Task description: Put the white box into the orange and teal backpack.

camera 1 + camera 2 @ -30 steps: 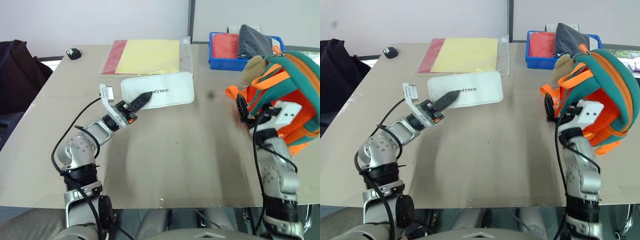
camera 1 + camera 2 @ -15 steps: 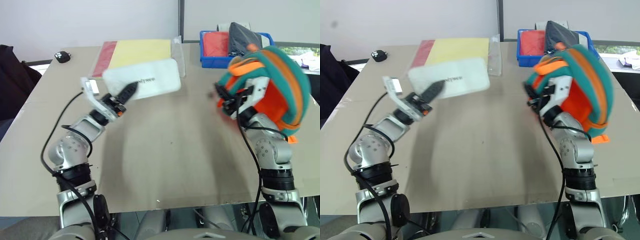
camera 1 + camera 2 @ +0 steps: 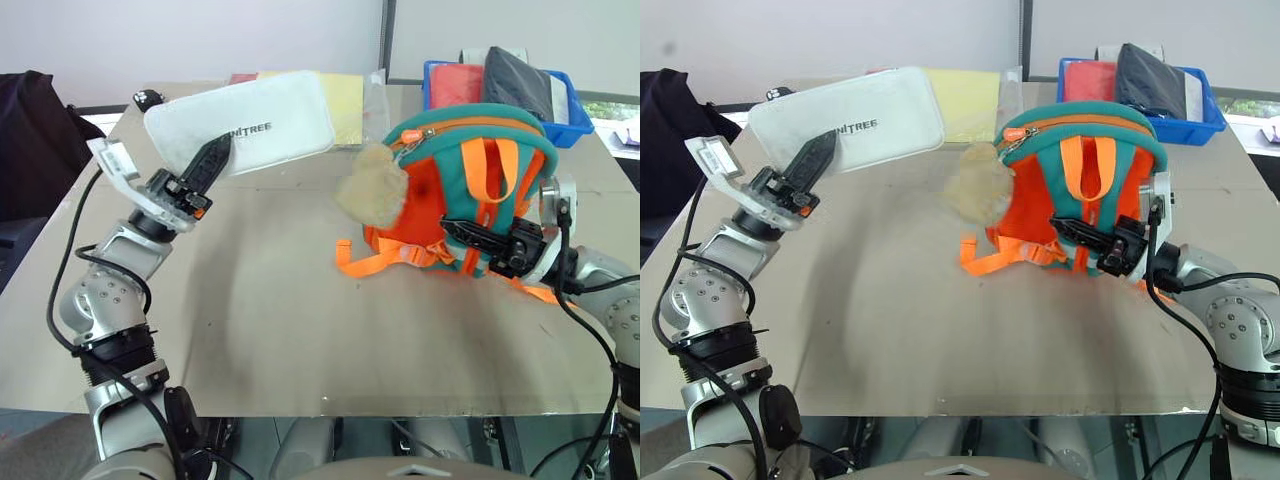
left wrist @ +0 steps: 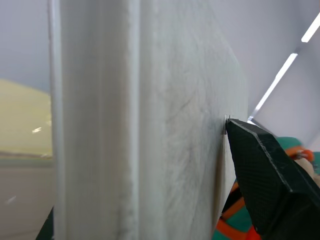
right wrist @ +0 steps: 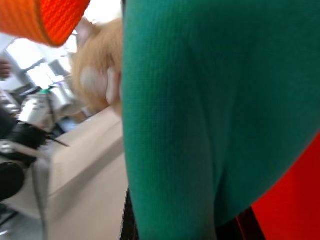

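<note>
White box [image 3: 243, 127]; one backpack [image 3: 470, 185].

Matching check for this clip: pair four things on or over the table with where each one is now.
1. flat white box
2. orange and teal backpack
3. blue plastic bin
4. clear sleeve with yellow sheet

A. far right corner of the table
B. gripped by right gripper
C. lying flat behind the box
D. lifted in left gripper

Pairs: 1-D, 2-B, 3-A, 4-C
</note>
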`<action>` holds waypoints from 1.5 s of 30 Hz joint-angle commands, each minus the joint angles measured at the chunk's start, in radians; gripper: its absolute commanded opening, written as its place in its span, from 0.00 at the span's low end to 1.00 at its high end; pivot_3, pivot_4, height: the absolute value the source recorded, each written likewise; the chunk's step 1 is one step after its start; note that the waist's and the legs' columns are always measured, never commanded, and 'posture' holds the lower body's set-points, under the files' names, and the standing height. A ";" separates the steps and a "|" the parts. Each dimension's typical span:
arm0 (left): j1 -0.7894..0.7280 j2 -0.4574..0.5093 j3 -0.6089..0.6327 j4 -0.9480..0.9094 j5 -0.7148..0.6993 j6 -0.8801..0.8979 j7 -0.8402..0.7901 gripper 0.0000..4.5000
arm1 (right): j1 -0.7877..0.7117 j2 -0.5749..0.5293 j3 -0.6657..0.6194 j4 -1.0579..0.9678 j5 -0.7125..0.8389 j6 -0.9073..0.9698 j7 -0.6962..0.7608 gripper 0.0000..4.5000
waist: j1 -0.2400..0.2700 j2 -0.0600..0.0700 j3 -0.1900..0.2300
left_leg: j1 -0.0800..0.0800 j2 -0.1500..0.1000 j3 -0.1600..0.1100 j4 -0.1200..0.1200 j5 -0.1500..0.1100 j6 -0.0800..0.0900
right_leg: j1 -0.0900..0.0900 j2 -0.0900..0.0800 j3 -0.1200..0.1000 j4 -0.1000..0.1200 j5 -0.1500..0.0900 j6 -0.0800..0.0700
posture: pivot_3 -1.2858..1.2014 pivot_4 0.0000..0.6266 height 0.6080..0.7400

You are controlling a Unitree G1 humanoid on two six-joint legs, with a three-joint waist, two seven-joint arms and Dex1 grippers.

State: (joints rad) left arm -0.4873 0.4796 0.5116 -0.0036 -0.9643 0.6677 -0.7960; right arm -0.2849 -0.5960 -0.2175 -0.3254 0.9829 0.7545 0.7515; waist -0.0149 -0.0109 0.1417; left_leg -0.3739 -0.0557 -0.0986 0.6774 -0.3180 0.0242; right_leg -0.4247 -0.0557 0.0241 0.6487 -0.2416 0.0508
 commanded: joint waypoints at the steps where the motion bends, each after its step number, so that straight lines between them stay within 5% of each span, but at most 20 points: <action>1: 0.004 0.024 -0.107 -0.105 0.053 -0.087 -0.133 0.57 | -0.044 0.066 -0.006 -0.017 -0.008 -0.053 -0.053 0.02 | -0.002 0.000 0.000 | 0.000 0.000 0.000 0.000 0.000 0.000 | 0.000 0.000 0.000 0.001 0.000 0.000 | 0.52 0.24 1.00; 7: -0.052 0.017 -0.283 -0.007 0.319 -0.382 -0.228 0.57 | -0.058 0.126 0.017 -0.027 -0.034 -0.061 -0.089 0.02 | 0.002 0.001 0.000 | 0.000 0.000 0.001 0.001 0.000 0.000 | 0.000 0.000 0.000 0.002 0.000 0.000 | 0.52 0.24 1.00; 13: -0.159 -0.052 -0.170 0.055 0.183 -0.387 -0.183 0.57 | -0.040 0.141 0.013 -0.048 -0.039 -0.065 -0.101 0.02 | 0.002 0.000 0.000 | -0.007 -0.002 -0.004 0.007 0.000 0.000 | -0.004 -0.001 -0.005 0.002 0.000 0.000 | 0.52 0.24 1.00; 22: -0.137 -0.002 -0.078 0.103 0.133 -0.373 -0.171 0.57 | -0.015 0.161 0.010 -0.051 -0.048 -0.086 -0.117 0.02 | -0.005 0.000 0.000 | -0.007 -0.002 -0.003 0.008 0.000 0.000 | -0.006 0.000 -0.007 0.007 0.000 0.000 | 0.52 0.24 1.00; 28: -0.166 -0.024 -0.174 0.218 0.314 -0.548 -0.205 0.57 | -0.022 0.178 0.026 -0.043 -0.065 -0.099 -0.115 0.02 | 0.002 0.000 0.000 | -0.007 -0.003 -0.003 0.008 0.000 0.000 | -0.005 -0.001 -0.007 0.007 0.000 0.000 | 0.52 0.24 1.00; 38: -0.240 -0.091 -0.263 0.379 0.407 -0.692 -0.269 0.57 | -0.011 0.196 0.036 -0.059 -0.073 -0.117 -0.125 0.02 | -0.002 0.000 0.000 | -0.007 -0.003 -0.003 0.009 0.000 0.000 | -0.006 -0.001 -0.007 0.009 0.000 0.000 | 0.52 0.24 1.00; 45: -0.327 -0.065 -0.341 0.509 0.473 -0.816 -0.472 0.57 | 0.005 0.195 0.033 -0.072 -0.069 -0.119 -0.133 0.02 | -0.001 0.000 0.000 | -0.007 -0.004 -0.004 0.009 0.000 0.000 | -0.006 -0.001 -0.008 0.008 0.000 0.000 | 0.52 0.24 1.00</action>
State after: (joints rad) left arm -0.7782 0.4048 0.1849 0.5205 -0.4907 -0.1207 -1.2117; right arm -0.2791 -0.4002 -0.1704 -0.3521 0.9027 0.6565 0.6198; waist -0.0161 -0.0108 0.1419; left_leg -0.3815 -0.0602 -0.1022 0.6867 -0.3178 0.0241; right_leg -0.4306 -0.0567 0.0157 0.6571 -0.2415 0.0509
